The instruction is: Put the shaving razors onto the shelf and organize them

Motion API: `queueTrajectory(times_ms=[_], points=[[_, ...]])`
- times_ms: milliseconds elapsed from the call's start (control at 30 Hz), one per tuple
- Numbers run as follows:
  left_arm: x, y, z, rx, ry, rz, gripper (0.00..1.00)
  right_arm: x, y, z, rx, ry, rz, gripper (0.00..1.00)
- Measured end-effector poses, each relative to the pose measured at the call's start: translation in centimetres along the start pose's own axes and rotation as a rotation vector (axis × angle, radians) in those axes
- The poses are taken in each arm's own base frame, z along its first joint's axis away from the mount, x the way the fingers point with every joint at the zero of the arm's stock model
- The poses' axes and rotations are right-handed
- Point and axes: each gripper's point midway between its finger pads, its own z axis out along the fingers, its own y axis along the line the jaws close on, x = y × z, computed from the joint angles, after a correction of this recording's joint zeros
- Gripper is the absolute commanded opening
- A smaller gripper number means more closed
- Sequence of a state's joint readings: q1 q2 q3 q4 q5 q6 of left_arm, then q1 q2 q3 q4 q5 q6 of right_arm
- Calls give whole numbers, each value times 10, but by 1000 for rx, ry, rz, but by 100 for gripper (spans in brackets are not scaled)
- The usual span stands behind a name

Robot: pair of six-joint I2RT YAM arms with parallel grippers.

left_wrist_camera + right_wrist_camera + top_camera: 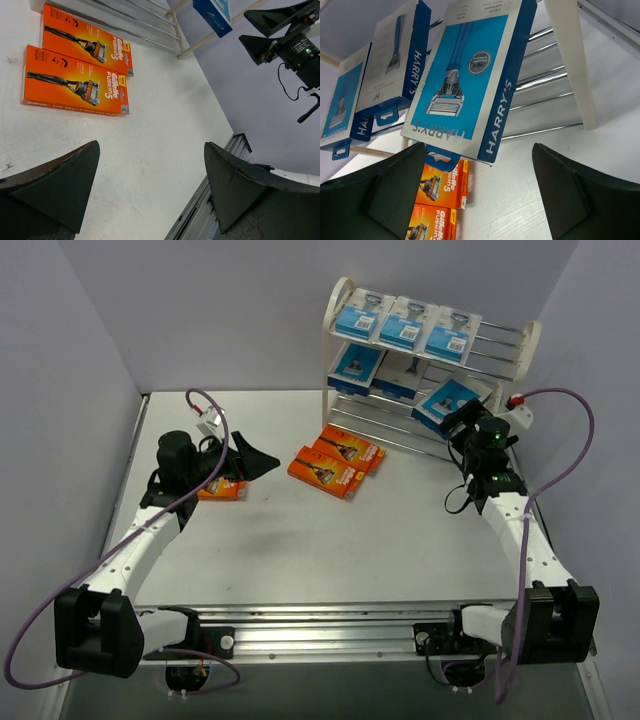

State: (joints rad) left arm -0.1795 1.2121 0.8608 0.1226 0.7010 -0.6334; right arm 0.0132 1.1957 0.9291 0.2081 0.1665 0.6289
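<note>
Right fingers (380, 195) wide, empty, facing a blue pack (465, 85) on the shelf (570, 60); left fingers (55, 185) wide.

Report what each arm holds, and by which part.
Nothing is held: left gripper and right gripper both have open, empty jaws, the right's clear of the blue pack.

Can make out only an edge of the third orange box (222, 491) at centre left of the overhead view, under the left gripper (258, 457). Cannot see the lower corner of the rightmost blue pack (445, 398) at upper right, behind the right gripper (462, 422). Cannot read pack print there: too small. Cannot see all of a blue pack (214, 14), cut by the left wrist view's top edge. Likewise the leftmost blue pack (340, 107) at the right wrist view's left edge, and the lower orange box (430, 225) at its bottom.
</note>
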Motion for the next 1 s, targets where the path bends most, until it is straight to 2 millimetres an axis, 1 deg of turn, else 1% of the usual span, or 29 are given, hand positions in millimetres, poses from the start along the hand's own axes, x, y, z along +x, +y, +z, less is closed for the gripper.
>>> queueTrajectory(times_ms=[133, 167, 300, 467, 733, 1000], points=[[1, -1, 0, 6, 6, 4, 94, 6, -4, 10, 7, 16, -1, 83], [1, -1, 0, 7, 7, 6, 94, 6, -7, 12, 15, 17, 1, 83], [3, 1, 1, 7, 15, 2, 94, 3, -19, 17, 47, 12, 8, 83], [7, 5, 4, 6, 30, -9, 94, -4, -26, 19, 59, -7, 19, 83], [8, 4, 4, 13, 39, -12, 94, -10, -17, 26, 1, -17, 37, 83], [10, 6, 5, 14, 45, -16, 94, 1, -17, 38, -16, 13, 47, 83]])
